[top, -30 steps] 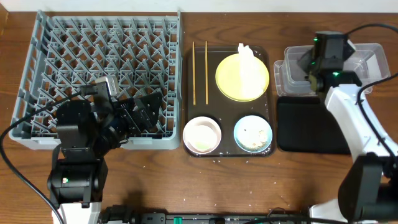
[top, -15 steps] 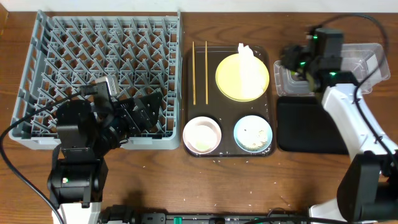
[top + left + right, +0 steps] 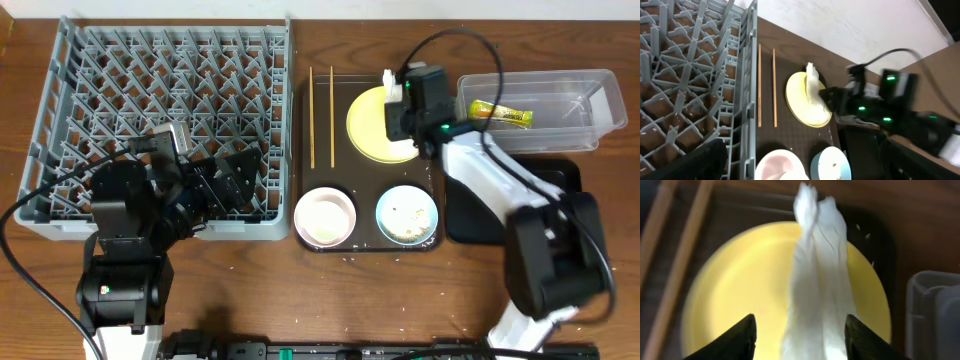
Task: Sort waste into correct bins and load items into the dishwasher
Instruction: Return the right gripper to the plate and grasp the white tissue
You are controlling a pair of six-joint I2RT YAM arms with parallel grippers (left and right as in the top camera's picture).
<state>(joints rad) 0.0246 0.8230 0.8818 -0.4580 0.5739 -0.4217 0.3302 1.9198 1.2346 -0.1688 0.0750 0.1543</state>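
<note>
Napkin point(image 3: 815, 280): the crumpled white paper lies on the round yellow plate point(image 3: 368, 125), stretched along the plate's right side, with its twisted end reaching past the plate's far rim. The right gripper point(image 3: 799, 332) hangs directly over it, its two fingers apart, one on each side of the paper. A strip of plate shows between the left finger and the napkin. On the other side I cannot tell whether finger and paper touch.

The plate sits in the far right corner of the dark brown serving tray point(image 3: 345, 178), which lies at the middle of the tabletop. Two wooden chopsticks point(image 3: 312, 118) lie parallel along the tray's far left side. A white bowl point(image 3: 325, 217) fills its near left corner. A light blue bowl point(image 3: 407, 214) with beige crumbs point(image 3: 408, 232) in it fills the near right corner.

Toward the far right corner of the tabletop stands the clear plastic tub point(image 3: 575, 110), with the green-and-orange snack wrapper point(image 3: 502, 114) inside at its left end. The glossy black tray point(image 3: 470, 215) lies just nearer than the tub, partly under the right arm.

The grey dish rack point(image 3: 160, 80) covers the far left of the tabletop. The left gripper point(image 3: 232, 180) hovers over the rack's near edge, its fingers spread wide and holding nothing.
</note>
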